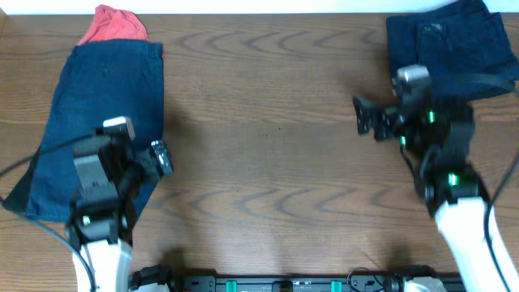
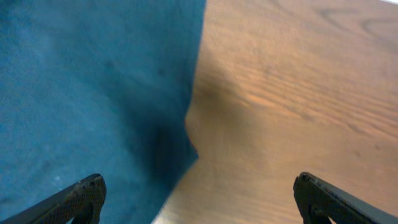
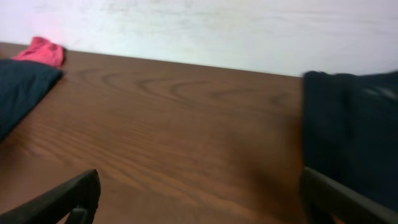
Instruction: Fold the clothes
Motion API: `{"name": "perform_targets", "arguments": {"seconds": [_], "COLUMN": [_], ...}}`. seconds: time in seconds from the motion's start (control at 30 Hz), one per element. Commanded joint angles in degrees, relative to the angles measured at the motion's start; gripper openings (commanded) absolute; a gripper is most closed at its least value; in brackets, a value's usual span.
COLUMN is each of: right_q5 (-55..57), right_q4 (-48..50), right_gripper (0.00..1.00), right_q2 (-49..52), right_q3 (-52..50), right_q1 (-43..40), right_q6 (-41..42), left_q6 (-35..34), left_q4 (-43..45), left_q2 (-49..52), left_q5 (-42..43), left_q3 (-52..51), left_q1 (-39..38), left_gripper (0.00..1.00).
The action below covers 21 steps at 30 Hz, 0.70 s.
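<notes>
Spread and empty, the left gripper (image 1: 160, 158) is held above the blue garment (image 1: 97, 105) along the left edge, the right gripper (image 1: 363, 118) likewise parted beside dark jeans (image 1: 446, 40) at the far-right corner, where a single layer might be pinched and the fold bunched

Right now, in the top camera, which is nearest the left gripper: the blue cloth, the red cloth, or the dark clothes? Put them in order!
From the left gripper:
1. blue cloth, right beside it, left side.
2. red cloth, far left corner.
3. dark clothes, far right corner.
</notes>
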Motion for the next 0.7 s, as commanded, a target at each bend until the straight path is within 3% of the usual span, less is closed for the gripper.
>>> {"name": "perform_targets", "arguments": {"seconds": [0.0, 0.3, 0.67], "right_q5": [-6.54, -7.72, -7.91], "right_q4": [-4.33, -17.62, -17.64], "right_gripper": [0.99, 0.99, 0.99], "right_q2": [8.72, 23.04, 23.37], "right_q3": [9.53, 26.18, 26.18], "right_q1": [-0.44, -0.44, -0.35], "right_q6": [-2.71, -7.08, -6.88], "left_q6": [0.96, 2.08, 3.58], "left_q4": [-3.85, -19.58, -6.51], "left_q2": [8.35, 32.70, 42.95], "left_q5": [3.30, 3.28, 3.19], "left_q3": [8.50, 34.42, 37.59], "left_q1": [-0.09, -0.07, 2.67], "left_gripper": [0.98, 0.98, 0.98]}}
